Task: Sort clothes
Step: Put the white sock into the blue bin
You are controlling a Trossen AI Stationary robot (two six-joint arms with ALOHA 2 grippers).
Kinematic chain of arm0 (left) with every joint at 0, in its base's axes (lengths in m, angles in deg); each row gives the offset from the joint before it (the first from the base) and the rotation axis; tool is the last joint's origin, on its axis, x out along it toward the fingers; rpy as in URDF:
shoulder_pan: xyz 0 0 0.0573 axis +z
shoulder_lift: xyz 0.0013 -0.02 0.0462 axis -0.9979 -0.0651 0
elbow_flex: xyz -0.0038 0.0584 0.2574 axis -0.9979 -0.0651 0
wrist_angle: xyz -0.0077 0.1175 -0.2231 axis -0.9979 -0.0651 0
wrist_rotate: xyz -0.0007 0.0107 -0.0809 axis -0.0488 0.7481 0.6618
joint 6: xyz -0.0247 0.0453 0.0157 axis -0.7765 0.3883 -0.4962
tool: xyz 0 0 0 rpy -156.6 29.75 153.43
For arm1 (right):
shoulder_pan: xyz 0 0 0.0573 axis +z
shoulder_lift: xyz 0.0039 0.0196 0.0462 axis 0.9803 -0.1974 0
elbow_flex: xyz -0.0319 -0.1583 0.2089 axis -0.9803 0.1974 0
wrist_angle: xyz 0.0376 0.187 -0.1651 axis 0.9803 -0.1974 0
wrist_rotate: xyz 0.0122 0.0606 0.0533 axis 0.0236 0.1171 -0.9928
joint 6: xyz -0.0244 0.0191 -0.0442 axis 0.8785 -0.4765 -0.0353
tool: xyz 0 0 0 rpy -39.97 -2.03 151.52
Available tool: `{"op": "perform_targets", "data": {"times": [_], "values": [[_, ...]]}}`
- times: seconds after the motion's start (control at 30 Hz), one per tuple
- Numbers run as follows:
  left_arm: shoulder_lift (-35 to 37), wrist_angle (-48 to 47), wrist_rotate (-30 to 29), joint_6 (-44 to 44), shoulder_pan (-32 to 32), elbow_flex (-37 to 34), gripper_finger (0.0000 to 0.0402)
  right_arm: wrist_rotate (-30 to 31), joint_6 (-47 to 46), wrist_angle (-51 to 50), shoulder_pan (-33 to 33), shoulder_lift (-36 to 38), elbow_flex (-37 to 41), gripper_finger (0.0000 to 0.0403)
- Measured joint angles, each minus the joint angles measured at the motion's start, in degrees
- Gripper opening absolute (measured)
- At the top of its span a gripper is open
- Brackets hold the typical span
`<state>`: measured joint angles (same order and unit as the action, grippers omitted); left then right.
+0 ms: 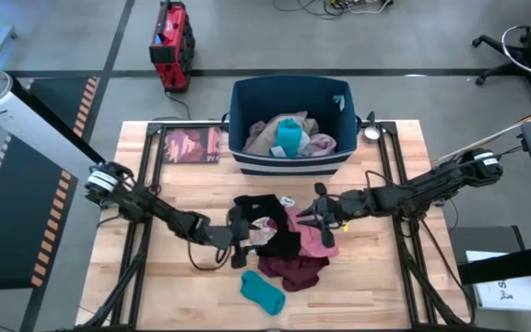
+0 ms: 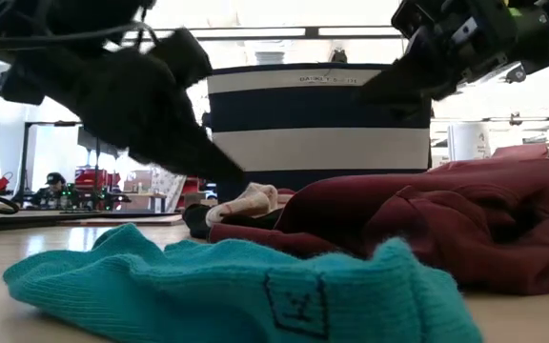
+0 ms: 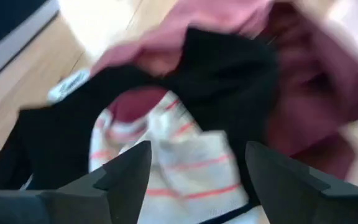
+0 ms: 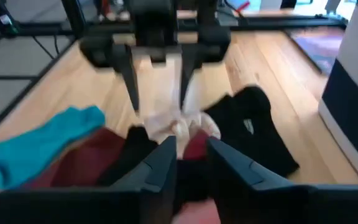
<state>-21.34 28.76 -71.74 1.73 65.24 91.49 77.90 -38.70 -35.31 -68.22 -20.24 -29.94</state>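
A pile of clothes lies mid-table: a black piece (image 1: 279, 242), a pink piece (image 1: 313, 238), a maroon piece (image 1: 293, 270) and a small white piece with orange stripes (image 3: 185, 155). A teal piece (image 1: 262, 293) lies alone near the front edge. My left gripper (image 1: 243, 243) is open at the pile's left side, one finger on each side of the white striped piece. My right gripper (image 1: 310, 216) hangs above the pile's right side, clear of the cloth in the low view (image 2: 375, 93). Its fingers stand a narrow gap apart with nothing between them. My left gripper comes slanting down from the table's left, with its open fingers (image 4: 132, 93) on either side of the white striped piece (image 4: 166, 127), which lies on the black piece. Whether the fingertips touch the cloth, I cannot tell.
The dark blue bin with white stripes (image 1: 247, 120) stands at the far middle and holds beige, teal and pink pieces. A dark red booklet (image 1: 190, 145) lies to the bin's left. Bare wood shows at the table's front left and front right.
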Motion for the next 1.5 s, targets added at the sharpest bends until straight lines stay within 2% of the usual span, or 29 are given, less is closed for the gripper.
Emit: {"op": "perform_targets", "data": {"times": [0.2, 0.37, 0.47, 0.67, 0.7, 0.9, 1.17, 1.37, 1.5], "values": [[-3.9, -13.0, -8.7, -2.5, 0.3, 6.4, 0.0252, -0.7, 1.7, -0.2, 0.2, 0.5, -0.1, 0.0130], [-5.4, -15.4, -9.1, -2.0, 0.5, 8.9, 0.0216, -0.8, 2.4, -0.6, 0.3, 0.8, -0.1, 0.0160], [-5.6, -16.3, -9.2, -1.9, 0.7, 9.0, 0.0169, -1.0, 2.3, -0.6, 0.3, 0.8, -0.1, 0.0171], [-5.5, -16.6, -6.7, -1.9, 0.9, 8.3, 0.0028, -1.1, 1.6, -1.0, 0.8, 0.8, -0.1, 0.0172], [-5.2, -16.6, -6.0, -2.1, 0.9, 8.3, 0.0015, -1.1, 1.5, -1.0, 1.1, 0.8, -0.1, 0.0171], [-0.5, -16.8, -6.2, -2.0, 1.0, 9.5, 0.0008, -1.3, 1.7, -2.0, 3.4, 0.8, -0.1, 0.0164], [12.6, -16.8, -11.9, 5.8, 2.0, 13.2, 0.0002, -1.2, 6.7, -1.2, 4.3, 0.8, -0.1, 0.0150], [22.9, -15.6, -11.9, 15.6, 6.3, 15.3, 0.0001, -1.2, 8.2, -1.0, 4.3, 0.8, -0.5, 0.0139], [26.7, -14.9, -11.9, 24.2, 10.9, 18.6, 0.0001, -1.2, 8.3, -1.0, 4.3, 0.8, -0.7, 0.0131]]}}
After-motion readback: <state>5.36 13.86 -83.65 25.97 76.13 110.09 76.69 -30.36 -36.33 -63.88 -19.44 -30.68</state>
